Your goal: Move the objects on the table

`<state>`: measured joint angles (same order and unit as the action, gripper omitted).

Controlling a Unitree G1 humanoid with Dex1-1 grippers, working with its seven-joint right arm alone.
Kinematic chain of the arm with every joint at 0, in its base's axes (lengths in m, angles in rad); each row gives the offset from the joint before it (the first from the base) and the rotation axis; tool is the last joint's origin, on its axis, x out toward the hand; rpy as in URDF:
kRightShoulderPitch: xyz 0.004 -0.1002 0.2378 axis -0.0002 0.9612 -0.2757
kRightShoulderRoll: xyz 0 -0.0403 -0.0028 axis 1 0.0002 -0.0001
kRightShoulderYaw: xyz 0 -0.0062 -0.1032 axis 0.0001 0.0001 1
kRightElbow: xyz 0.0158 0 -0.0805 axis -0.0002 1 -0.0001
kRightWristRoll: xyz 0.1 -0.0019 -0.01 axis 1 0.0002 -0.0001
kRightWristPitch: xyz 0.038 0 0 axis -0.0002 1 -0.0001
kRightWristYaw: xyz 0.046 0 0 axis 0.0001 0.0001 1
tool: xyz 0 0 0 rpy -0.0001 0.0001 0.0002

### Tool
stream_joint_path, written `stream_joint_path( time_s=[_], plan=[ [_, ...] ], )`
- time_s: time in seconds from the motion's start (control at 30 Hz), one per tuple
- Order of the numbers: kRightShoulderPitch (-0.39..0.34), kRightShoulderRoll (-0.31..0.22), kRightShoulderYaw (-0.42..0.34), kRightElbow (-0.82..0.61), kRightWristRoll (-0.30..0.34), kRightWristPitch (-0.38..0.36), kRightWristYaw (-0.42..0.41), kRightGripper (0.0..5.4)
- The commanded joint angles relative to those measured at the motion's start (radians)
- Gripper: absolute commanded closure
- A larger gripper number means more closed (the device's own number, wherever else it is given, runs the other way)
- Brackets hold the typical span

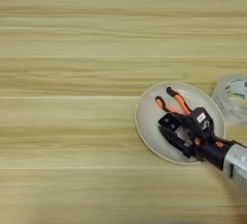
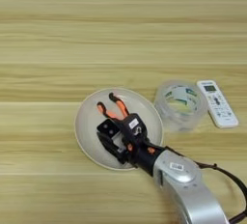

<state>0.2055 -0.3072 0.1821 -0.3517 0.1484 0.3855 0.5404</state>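
A wide light wood-grain table (image 2: pixel 58 35) with horizontal plank lines fills both views.

A round cream plate (image 2: pixel 87 121) is seen right of centre, toward the near edge. Orange-handled pliers (image 2: pixel 115 108) lie on it, the two orange handles splayed toward the far left of the plate; the head end is hidden under the gripper.

The right gripper (image 2: pixel 115 140) is positioned over the near half of the plate, entered from the lower right on a silver forearm (image 2: pixel 190 189). Its black fingers (image 2: pixel 108 131) are pointed toward the plate's left side, beside the pliers. Whether the jaws are spread or pinching the pliers cannot be told: the dark parts merge there. A small black square piece is noted at the finger end, but whether it is a separate block or part of the gripper cannot be told.

A clear tape roll (image 2: pixel 181 105) is set flat on the table just beside the plate's right rim. A small white remote with grey screen (image 2: pixel 217 103) lies right of the roll, close to it, screen end turned away from the robot.
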Motion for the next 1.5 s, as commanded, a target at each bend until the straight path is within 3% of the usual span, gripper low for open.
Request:
stream_joint_path(
  time_s=[0.03, 0.4, 0.87, 1.0, 1.3, 1.5],
  plan=[
    [-0.06, 0.005, -0.015, -0.056, 0.007, -0.017, -0.021, 2.92],
    [-0.106, 0.04, 0.027, -0.076, 0.004, 0.001, -0.029, 2.92],
    [-0.28, 0.148, 0.155, -0.046, -0.027, 0.042, -0.063, 2.92],
    [-0.346, 0.189, 0.222, -0.018, -0.057, 0.051, -0.068, 2.92],
    [-0.45, 0.289, 0.284, 0.195, -0.07, 0.058, -0.063, 2.92],
    [-0.477, 0.306, 0.278, 0.302, -0.086, 0.023, -0.062, 2.92]
  ],
)
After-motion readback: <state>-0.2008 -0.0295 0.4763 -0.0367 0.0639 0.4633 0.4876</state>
